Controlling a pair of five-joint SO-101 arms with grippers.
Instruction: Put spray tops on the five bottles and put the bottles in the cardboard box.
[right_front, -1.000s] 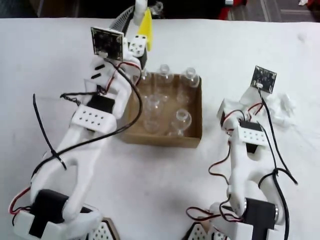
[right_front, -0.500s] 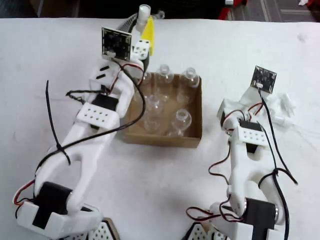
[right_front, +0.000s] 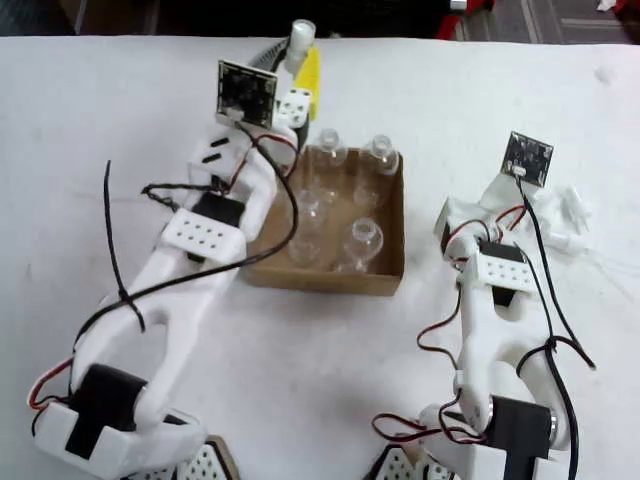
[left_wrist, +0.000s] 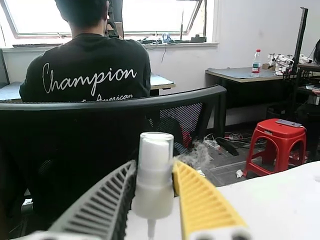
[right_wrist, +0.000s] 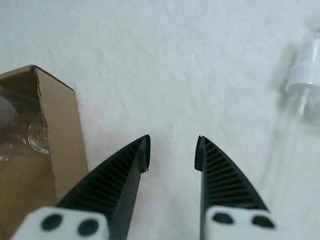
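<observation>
Gripping a white spray top (left_wrist: 155, 150) between its grey and yellow jaws, the left tool (right_front: 297, 48) hangs just beyond the far edge of the cardboard box (right_front: 325, 278). The tube points down, probably so it can drop into a neck. Five clear bottles (right_front: 362, 236) stand in the box, necks open (none capped that I can see). The right tool (right_wrist: 171, 150), jaws partly spread, sits over bare worktop (right_front: 500, 90) between the box and the loose spray tops (right_front: 575, 215), seemingly placed to fetch one.
</observation>
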